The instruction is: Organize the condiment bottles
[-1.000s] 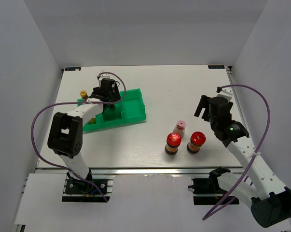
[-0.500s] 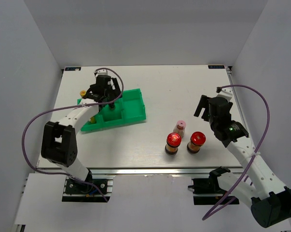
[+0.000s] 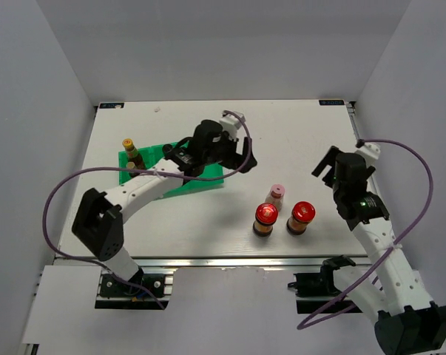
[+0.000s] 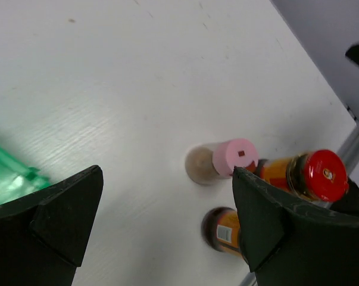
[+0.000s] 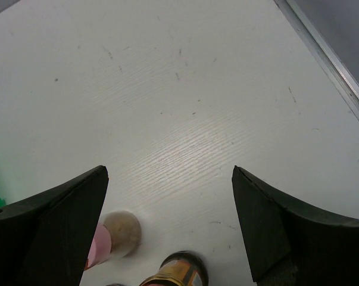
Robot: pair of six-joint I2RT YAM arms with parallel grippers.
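Note:
The pink-capped bottle point(image 3: 276, 196) stands mid-table, with two red-lidded jars point(image 3: 265, 217) point(image 3: 300, 217) just in front of it. One yellow-capped brown bottle point(image 3: 130, 150) stands at the left end of the green tray point(image 3: 208, 177). My left gripper point(image 3: 241, 155) is open and empty above the tray's right end. In its wrist view it point(image 4: 167, 179) looks down on the pink-capped bottle point(image 4: 230, 159) and a red-lidded jar point(image 4: 313, 176). My right gripper point(image 3: 325, 166) is open and empty, right of the bottles. Its wrist view shows the gripper point(image 5: 169, 173) and the pink-capped bottle point(image 5: 116, 235). The dark-capped bottle and the second yellow-capped bottle are partly hidden.
The left arm point(image 3: 149, 185) lies across the green tray and hides most of it. The table's right edge point(image 5: 328, 59) runs close to my right gripper. White walls enclose the table on three sides.
My left gripper has swung from the back left of the tray to its right end, toward the pink-capped bottle. My right gripper has shifted a little to the right.

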